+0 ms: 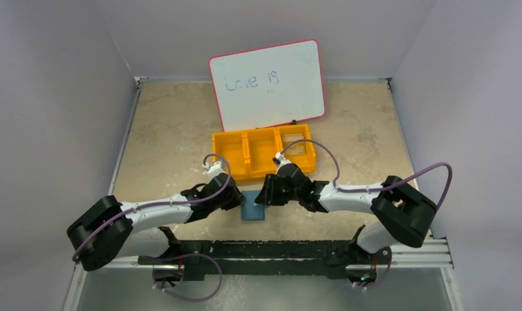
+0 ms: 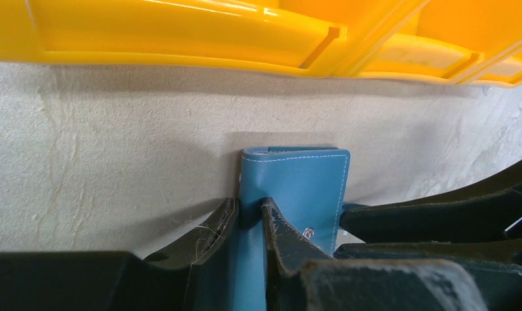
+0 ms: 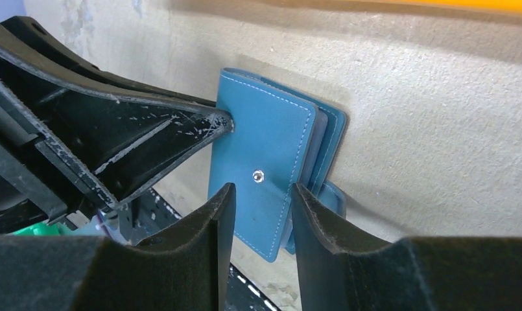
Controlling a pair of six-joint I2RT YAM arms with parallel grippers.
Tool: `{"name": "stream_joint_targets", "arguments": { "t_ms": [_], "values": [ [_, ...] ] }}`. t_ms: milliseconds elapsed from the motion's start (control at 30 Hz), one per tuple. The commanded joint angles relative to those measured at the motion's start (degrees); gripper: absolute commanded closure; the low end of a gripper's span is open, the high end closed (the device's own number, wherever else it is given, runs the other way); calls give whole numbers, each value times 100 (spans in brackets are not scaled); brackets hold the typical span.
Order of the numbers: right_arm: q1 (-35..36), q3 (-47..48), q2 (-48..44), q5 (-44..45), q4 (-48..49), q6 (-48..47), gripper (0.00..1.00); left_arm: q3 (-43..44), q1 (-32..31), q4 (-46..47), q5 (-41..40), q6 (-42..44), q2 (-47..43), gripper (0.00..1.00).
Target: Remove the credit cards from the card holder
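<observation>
The teal-blue card holder (image 1: 252, 210) lies flat, folded shut, between my two grippers near the table's front. My left gripper (image 1: 240, 199) is shut on its folded spine edge (image 2: 248, 204). In the right wrist view the card holder (image 3: 261, 142) shows its silver snap stud (image 3: 258, 174) and its closure tab (image 3: 332, 197) hanging loose behind. My right gripper (image 3: 261, 189) is open, and its fingertips straddle the lower corner of the front flap with gaps on both sides. The credit cards are hidden inside.
An orange three-compartment bin (image 1: 262, 152) sits just behind the card holder, close above it in the left wrist view (image 2: 180, 32). A pink-rimmed whiteboard (image 1: 268, 84) leans at the back. Grey walls close in left and right.
</observation>
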Motion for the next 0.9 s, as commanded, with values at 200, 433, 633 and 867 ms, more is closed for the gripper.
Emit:
{"name": "stream_joint_targets", "arguments": {
  "t_ms": [200, 433, 633, 867],
  "values": [
    [-11, 32, -505, -637, 1051, -241, 61, 131, -23, -101, -84, 101, -249, 80],
    [-12, 264, -172, -973, 1229, -331, 61, 161, -23, -303, -335, 51, -694, 60],
    [-10, 371, -227, -455, 842, -83, 60, 169, -23, -1137, -847, -64, -1313, 56],
    [-8, 537, -66, 375, -507, 101, 54, 203, -22, -1865, -1379, -184, -1862, 55]
  ]
}}
